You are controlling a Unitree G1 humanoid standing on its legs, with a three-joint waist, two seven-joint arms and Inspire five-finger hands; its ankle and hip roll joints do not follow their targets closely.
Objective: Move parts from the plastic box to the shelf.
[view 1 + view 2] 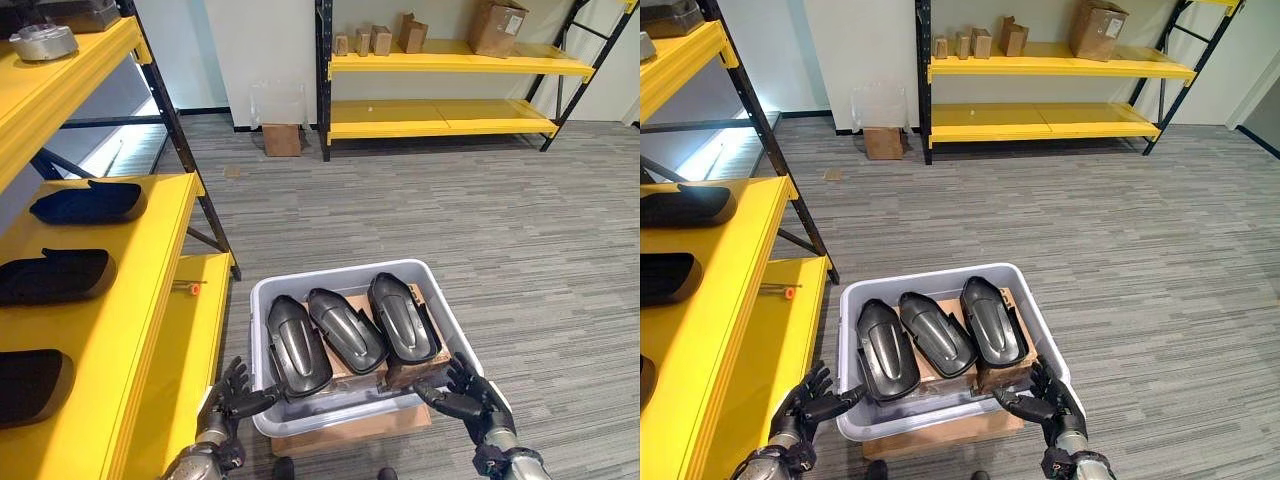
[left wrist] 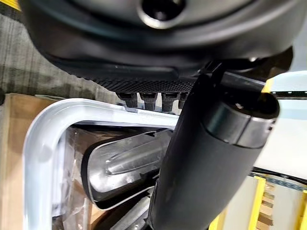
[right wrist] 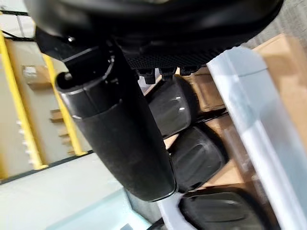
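A pale grey plastic box (image 1: pixel 262 300) rests on a cardboard box on the floor in front of me. Three glossy dark parts lie side by side in it: left (image 1: pixel 297 345), middle (image 1: pixel 345 328) and right (image 1: pixel 402 316). My left hand (image 1: pixel 230 395) is at the box's front left corner, open with fingers spread and thumb reaching to the rim. My right hand (image 1: pixel 472 392) is at the front right corner, open too, thumb toward the rim. The left wrist view shows the left hand's thumb (image 2: pixel 211 158) over the rim (image 2: pixel 43 143) and a part (image 2: pixel 124 163).
The yellow shelf (image 1: pixel 150 270) stands along my left with three dark parts (image 1: pixel 88 202) on its middle level and a silver part (image 1: pixel 43 42) higher up. A small orange-handled tool (image 1: pixel 190 288) lies on its lower level. A second yellow shelf (image 1: pixel 440 62) with cardboard boxes stands across the carpet.
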